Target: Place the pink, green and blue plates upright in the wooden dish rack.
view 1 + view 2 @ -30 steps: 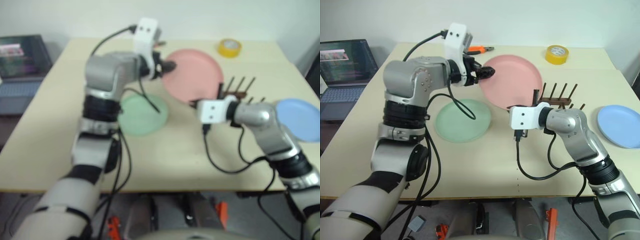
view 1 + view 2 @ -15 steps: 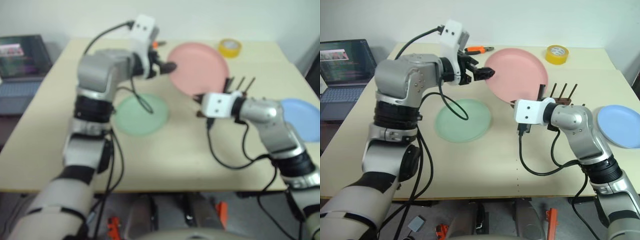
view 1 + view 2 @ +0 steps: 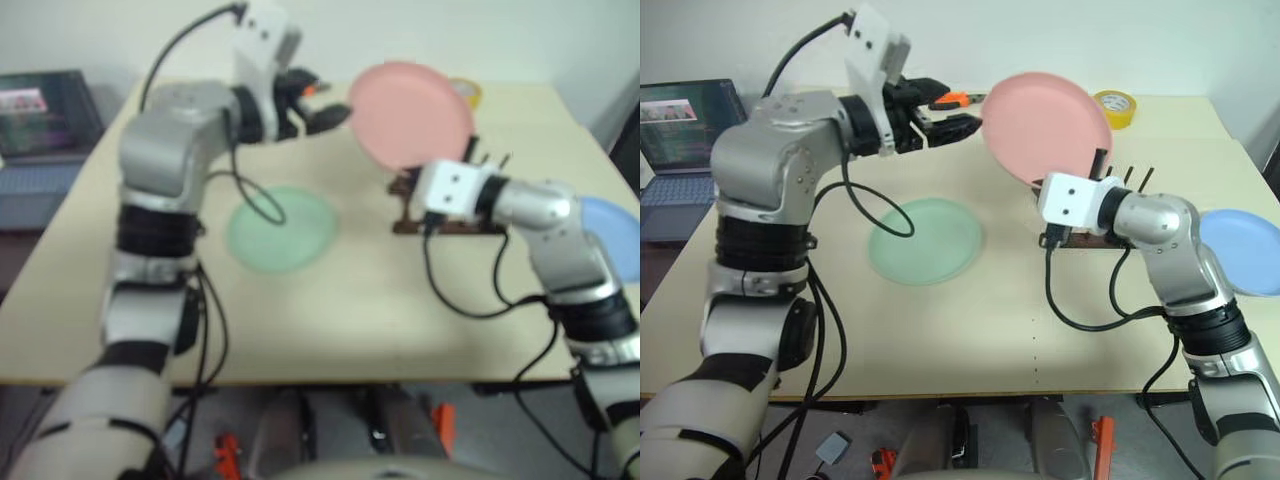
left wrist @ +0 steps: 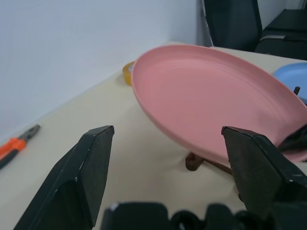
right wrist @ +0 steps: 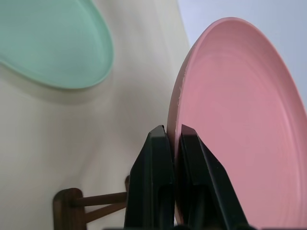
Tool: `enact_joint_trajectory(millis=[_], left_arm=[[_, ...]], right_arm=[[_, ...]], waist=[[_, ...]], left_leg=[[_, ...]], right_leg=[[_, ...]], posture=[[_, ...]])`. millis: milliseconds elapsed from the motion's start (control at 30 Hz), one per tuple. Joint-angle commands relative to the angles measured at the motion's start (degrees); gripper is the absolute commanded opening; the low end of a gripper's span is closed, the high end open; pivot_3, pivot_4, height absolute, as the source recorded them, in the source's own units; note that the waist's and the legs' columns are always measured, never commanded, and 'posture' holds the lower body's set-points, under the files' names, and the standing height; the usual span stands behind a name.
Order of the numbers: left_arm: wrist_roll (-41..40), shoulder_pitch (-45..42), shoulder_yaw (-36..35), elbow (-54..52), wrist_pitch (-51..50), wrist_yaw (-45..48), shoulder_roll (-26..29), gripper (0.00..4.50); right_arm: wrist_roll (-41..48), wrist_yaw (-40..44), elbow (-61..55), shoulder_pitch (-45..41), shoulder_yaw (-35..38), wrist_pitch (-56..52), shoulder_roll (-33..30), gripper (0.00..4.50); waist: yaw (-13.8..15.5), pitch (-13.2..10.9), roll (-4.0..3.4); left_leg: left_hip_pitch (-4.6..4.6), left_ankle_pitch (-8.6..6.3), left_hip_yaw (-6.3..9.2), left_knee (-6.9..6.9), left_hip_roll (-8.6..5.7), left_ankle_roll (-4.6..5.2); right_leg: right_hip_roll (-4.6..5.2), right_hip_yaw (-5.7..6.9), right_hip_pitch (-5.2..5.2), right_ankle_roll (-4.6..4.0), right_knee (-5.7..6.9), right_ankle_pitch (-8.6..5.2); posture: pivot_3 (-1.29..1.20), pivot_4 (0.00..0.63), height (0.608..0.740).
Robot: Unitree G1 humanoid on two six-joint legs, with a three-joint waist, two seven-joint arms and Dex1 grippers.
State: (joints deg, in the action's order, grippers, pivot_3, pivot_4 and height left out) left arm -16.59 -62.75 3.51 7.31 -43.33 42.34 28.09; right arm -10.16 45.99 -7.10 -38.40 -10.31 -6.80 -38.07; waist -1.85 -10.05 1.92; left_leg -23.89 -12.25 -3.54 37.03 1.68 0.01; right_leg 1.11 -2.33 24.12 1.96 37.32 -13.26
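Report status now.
Right pincer shut on round pink plate, tilted above dark wooden dish rack. Left pincer open, clear. Nothing blocking.

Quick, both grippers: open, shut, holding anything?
Left gripper: open, holding nothing, beside the pink plate.
Right gripper: shut on the pink plate's rim, holding it tilted above the dish rack.

Three plates: pink plate (image 3: 1045, 122) pinched at its rim by the right gripper (image 5: 173, 143), green plate (image 3: 925, 240) flat between both hands, blue plate (image 3: 1243, 251) beyond the right arm. One wooden dish rack (image 3: 1095, 228). One yellow tape roll (image 3: 1115, 106). One pair of orange pliers (image 4: 17, 144). One laptop (image 3: 685, 135).
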Motion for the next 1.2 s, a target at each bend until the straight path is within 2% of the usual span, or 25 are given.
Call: enact_joint_trajectory(millis=[33,133,300,533,667,867,967,1200], left_arm=[[-2.52,0.97,-4.83,-5.6,6.23,2.23,1.53,3.94],[-4.19,4.69,-7.12,-8.57,11.53,4.73,2.43,3.94],[-6.74,10.01,-8.06,-12.12,13.7,7.52,3.34,3.94],[-7.17,13.33,-6.2,-14.65,13.48,7.66,2.77,3.94],[-7.18,15.58,-6.0,-14.04,13.57,9.7,4.28,3.94],[-7.33,19.86,-4.82,-16.03,13.6,11.86,6.57,3.94],[-7.21,20.36,-4.53,-16.77,13.19,11.4,6.6,3.94],[-8.05,23.8,-5.01,-19.01,12.64,11.83,7.86,3.94]], right_arm=[[4.42,-0.72,0.1,-4.04,5.53,-0.36,0.1,0.0],[11.68,-0.59,1.04,-6.73,10.95,-4.8,1.06,0.0],[26.21,-0.51,3.46,-11.7,22.11,-15.88,1.45,0.0],[44.15,-1.11,11.49,-16.6,35.83,-32.72,-1.49,0.0],[52.2,-0.65,13.95,-16.61,40.0,-41.95,-4.34,0.0],[59.42,-2.09,16.08,-13.54,43.67,-50.79,-6.26,0.0],[61.91,-5.36,17.6,-12.85,45.71,-53.83,-5.7,0.0],[65.01,-10.73,15.12,-8.77,48.24,-54.01,-4.39,0.0]], waist=[[-0.04,0.0,0.0],[0.02,0.0,0.0],[0.22,0.0,0.0],[0.32,0.0,0.0],[0.04,0.02,-0.04],[-0.05,0.03,-0.06],[0.06,0.03,-0.06],[0.03,0.03,-0.08]], left_leg=[[-0.01,0.0,-0.01,0.0,0.01,0.0],[-0.01,0.0,-0.03,-0.03,0.03,0.0],[0.0,0.0,0.0,0.01,0.04,0.0],[0.0,0.0,0.0,0.01,0.02,0.02],[-0.01,-0.01,0.0,-0.06,0.03,0.03],[0.0,-0.02,-0.01,-0.09,0.09,0.04],[-0.03,-0.01,-0.02,-0.04,0.04,0.04],[-0.05,-0.02,-0.03,-0.1,0.04,0.05]], right_leg=[[0.0,0.0,0.01,0.0,0.0,0.0],[0.03,-0.03,0.01,-0.01,-0.02,0.0],[0.06,0.02,-0.04,-0.03,0.0,0.01],[0.09,0.02,-0.09,-0.02,-0.05,0.02],[0.07,0.02,-0.06,-0.03,-0.07,0.01],[0.03,0.01,-0.02,-0.08,-0.05,-0.03],[0.05,-0.02,-0.04,-0.04,-0.07,-0.01],[0.05,-0.03,-0.02,-0.01,-0.15,0.0]], posture=[[0.0,0.15,0.74],[0.0,0.15,0.74],[0.0,0.15,0.74],[0.0,0.15,0.74],[0.0,0.15,0.74],[0.0,0.15,0.74],[0.0,0.15,0.74],[0.0,0.15,0.74]])
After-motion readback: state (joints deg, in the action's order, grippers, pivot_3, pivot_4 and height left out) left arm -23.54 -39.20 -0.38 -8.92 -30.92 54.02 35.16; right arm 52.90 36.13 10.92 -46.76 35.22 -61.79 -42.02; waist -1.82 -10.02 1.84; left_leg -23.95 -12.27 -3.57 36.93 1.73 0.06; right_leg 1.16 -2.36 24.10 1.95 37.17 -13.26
